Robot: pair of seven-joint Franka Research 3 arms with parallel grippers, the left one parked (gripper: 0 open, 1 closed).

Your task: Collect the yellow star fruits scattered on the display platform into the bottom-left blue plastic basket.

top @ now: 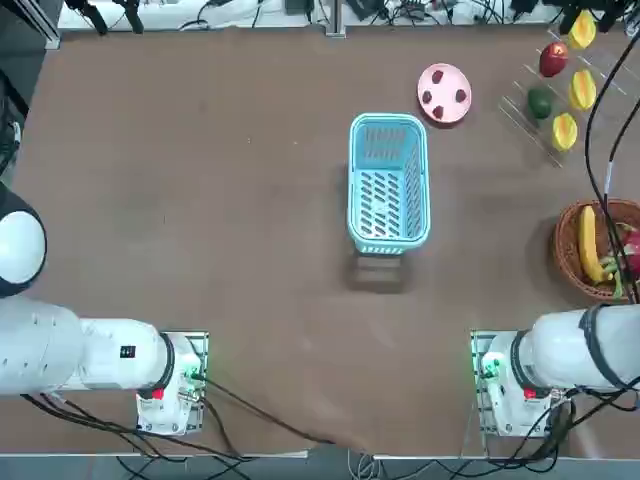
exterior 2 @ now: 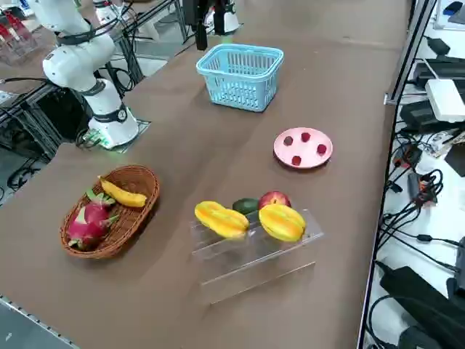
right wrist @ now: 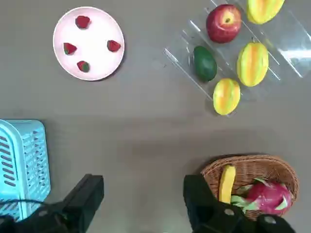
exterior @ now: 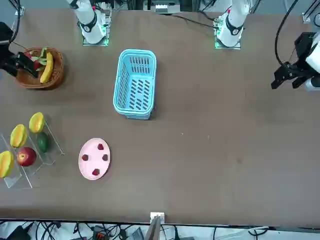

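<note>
Top view: the right arm [top: 580,350] ran off the right edge; its gripper was out of that picture. The wicker basket [top: 570,250] was cut by the same edge.

Front view: the right gripper [exterior: 15,62] sat at the left edge, dark and only partly in frame. The display platform [exterior: 30,160] and one star fruit [exterior: 5,164] were clipped there too.

Side view: the third star fruit was hidden behind the near two [exterior 2: 221,219]; the green fruit [exterior 2: 245,206] showed only in part.

Wrist view: the blue plastic basket [right wrist: 22,165] and the topmost star fruit [right wrist: 264,9] were cut off by edges. The small red pieces on the pink plate [right wrist: 97,60] were recognisable as strawberries.
</note>
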